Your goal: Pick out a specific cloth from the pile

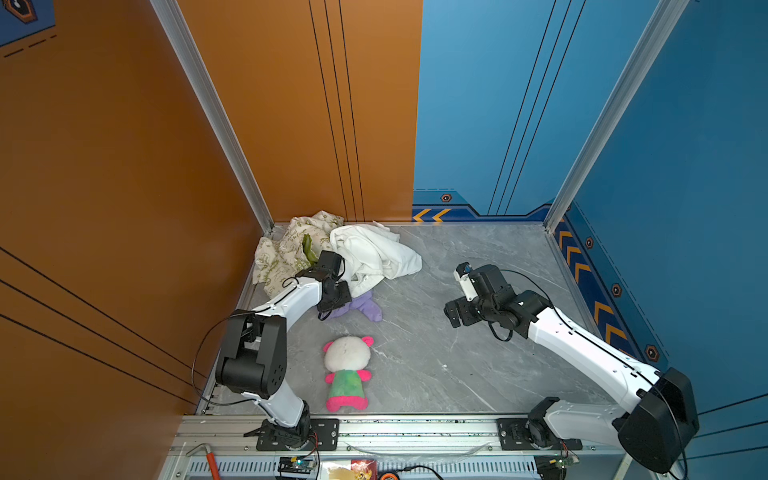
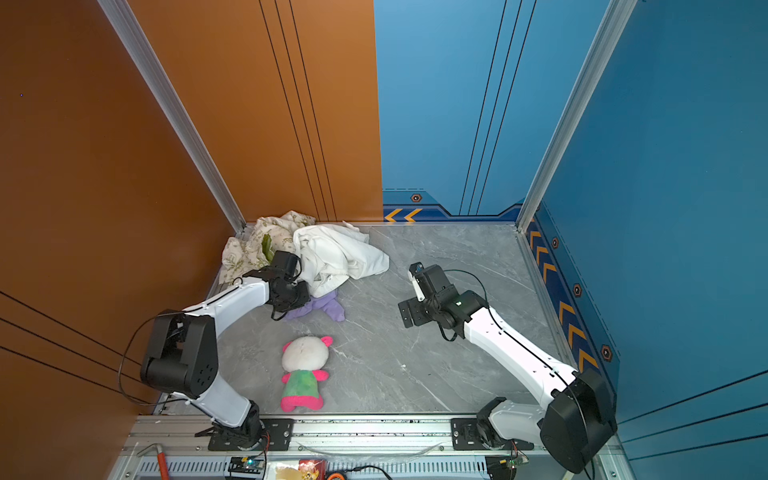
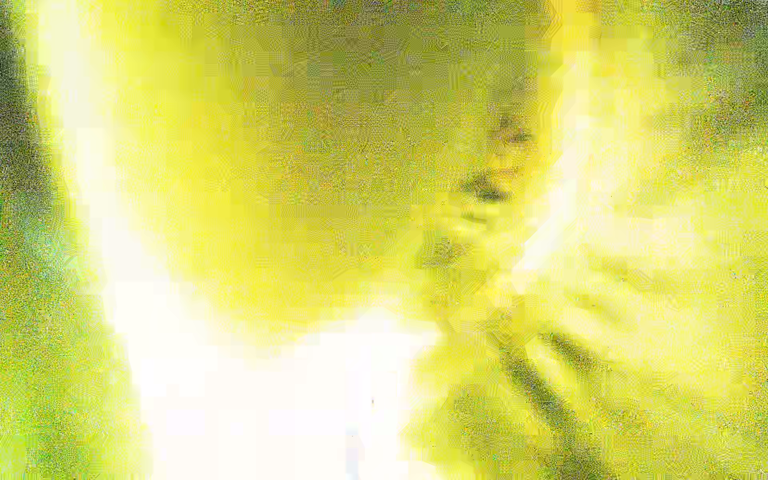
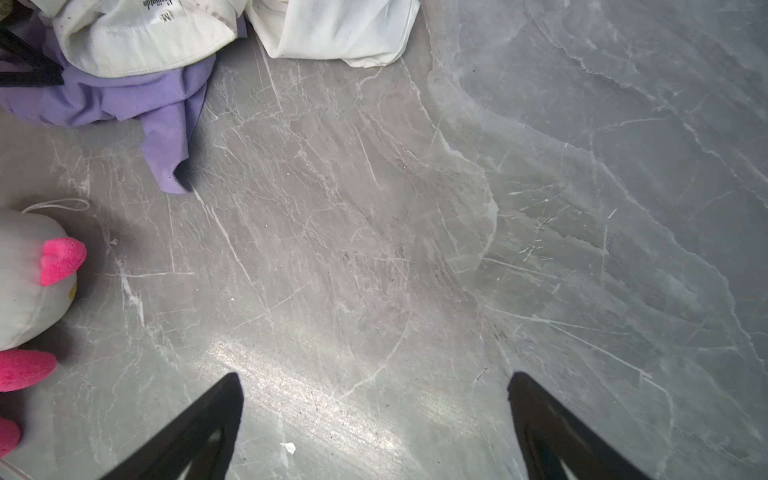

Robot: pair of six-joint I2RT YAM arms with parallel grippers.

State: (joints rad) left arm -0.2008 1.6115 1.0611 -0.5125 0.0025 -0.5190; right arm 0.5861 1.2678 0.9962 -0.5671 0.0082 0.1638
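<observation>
Left gripper [image 1: 334, 301] is pictured clenched shut at the near edge of the pile [image 1: 332, 249], lowered onto the lavender cloth [image 1: 365, 307]. In both top views the fingertips are hidden under the wrist, so it cannot be told whether fabric is pinched between them. The cloth is spread on the grey marble table [image 1: 457, 365] just beside this gripper and is partly tucked under the white cloth [image 1: 374, 253]. Beyond the gripper, a cream cloth [image 1: 286, 249] with green print and an olive-green piece [image 1: 308, 249] are bunched in the corner.

Right gripper [image 1: 455, 313] is held well apart from the pile, its jaws spread wide over bare table and nothing between them. That spread is shown plainly in the right wrist view, where the two black fingertips [image 4: 235, 386] are seen far apart. Details lost from above are also supplied by this view: the white cloth's collar and size label [image 4: 160, 10] lie directly on the lavender folds [image 4: 124, 99], and black finger parts of the left gripper [image 4: 29, 66] are seen against the purple fabric.

A pink-and-green plush toy [image 1: 347, 370] lies face down between the two arms, nearer the left gripper. Nothing can be made out in the left wrist view, which is washed out in yellow glare.
</observation>
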